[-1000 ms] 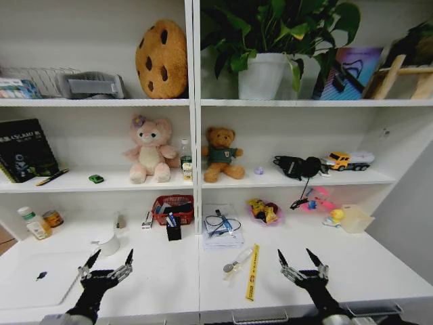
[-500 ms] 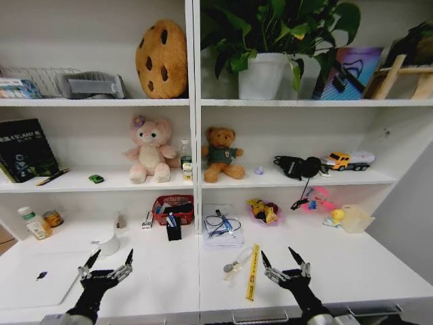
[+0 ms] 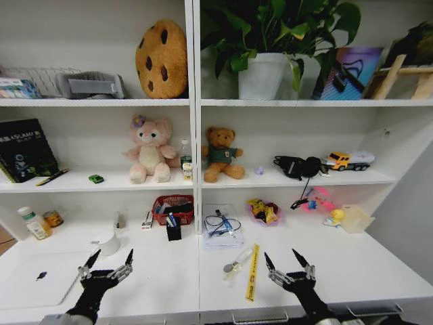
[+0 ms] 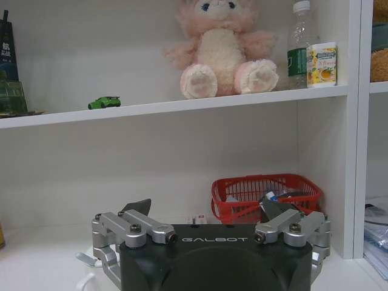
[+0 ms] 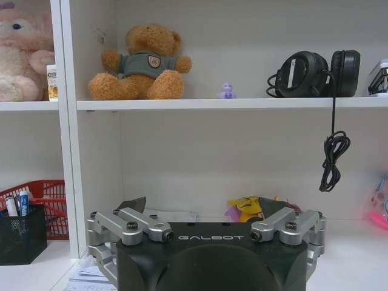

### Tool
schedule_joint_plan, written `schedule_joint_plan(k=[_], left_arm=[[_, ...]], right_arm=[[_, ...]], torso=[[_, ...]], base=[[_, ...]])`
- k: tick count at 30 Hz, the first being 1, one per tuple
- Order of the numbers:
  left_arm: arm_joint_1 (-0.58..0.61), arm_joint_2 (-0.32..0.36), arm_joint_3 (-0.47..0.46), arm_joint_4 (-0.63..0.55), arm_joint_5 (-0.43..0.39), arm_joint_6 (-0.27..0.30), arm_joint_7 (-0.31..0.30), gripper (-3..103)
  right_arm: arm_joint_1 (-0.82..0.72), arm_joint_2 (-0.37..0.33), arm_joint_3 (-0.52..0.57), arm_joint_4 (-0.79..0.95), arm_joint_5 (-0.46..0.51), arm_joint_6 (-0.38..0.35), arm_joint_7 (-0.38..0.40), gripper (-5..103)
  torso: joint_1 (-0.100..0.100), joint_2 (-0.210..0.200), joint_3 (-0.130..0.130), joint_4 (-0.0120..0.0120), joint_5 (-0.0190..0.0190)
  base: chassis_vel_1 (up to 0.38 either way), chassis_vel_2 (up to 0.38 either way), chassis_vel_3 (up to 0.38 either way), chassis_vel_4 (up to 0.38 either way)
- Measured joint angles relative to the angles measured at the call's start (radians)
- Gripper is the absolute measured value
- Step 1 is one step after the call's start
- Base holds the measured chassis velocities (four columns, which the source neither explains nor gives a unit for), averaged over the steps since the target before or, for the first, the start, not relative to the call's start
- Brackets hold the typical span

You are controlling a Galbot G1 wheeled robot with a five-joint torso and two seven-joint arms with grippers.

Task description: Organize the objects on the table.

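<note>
Here both black-and-silver grippers hover well above the long white surface (image 3: pixel 169 277), holding nothing. The left gripper (image 3: pixel 108 259) gapes wide beside the slim silver-white laptop (image 3: pixel 34 276). The right gripper (image 3: pixel 289 261) gapes wide near the yellow ruler (image 3: pixel 253 271).

Your surface (image 3: pixel 169 277) is white, as are the shelves (image 3: pixel 95 181). The toy car (image 3: pixel 96 179) is green; the laptop (image 3: pixel 34 276) silver-white. The basket (image 3: pixel 173 208) is red, the pen holder (image 3: pixel 174 231) black, the ruler (image 3: pixel 252 272) yellow. Both hands, left (image 3: pixel 108 257) and right (image 3: pixel 287 258), are black with silver linkages.
</note>
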Motion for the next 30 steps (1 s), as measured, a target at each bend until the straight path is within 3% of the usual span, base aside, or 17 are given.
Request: schedule_joint_plan(k=[18, 28, 30], left_arm=[[0.000, 0.000, 0.000, 0.000, 0.000, 0.000, 0.000, 100], [0.000, 0.000, 0.000, 0.000, 0.000, 0.000, 0.000, 100], [0.000, 0.000, 0.000, 0.000, 0.000, 0.000, 0.000, 100]], right_arm=[[0.001, 0.000, 0.000, -0.001, 0.001, -0.001, 0.001, 100], [0.001, 0.000, 0.000, -0.001, 0.001, -0.001, 0.001, 100], [0.001, 0.000, 0.000, -0.001, 0.001, -0.001, 0.001, 100]], torso=[[0.000, 0.000, 0.000, 0.0002, 0.0002], [0.000, 0.000, 0.000, 0.0000, -0.0009], [0.000, 0.000, 0.000, 0.0005, 0.0006]], base=[[0.009, 0.009, -0.011, -0.014], [0.169, 0.164, -0.172, -0.161], [0.251, 0.253, -0.244, -0.230]])
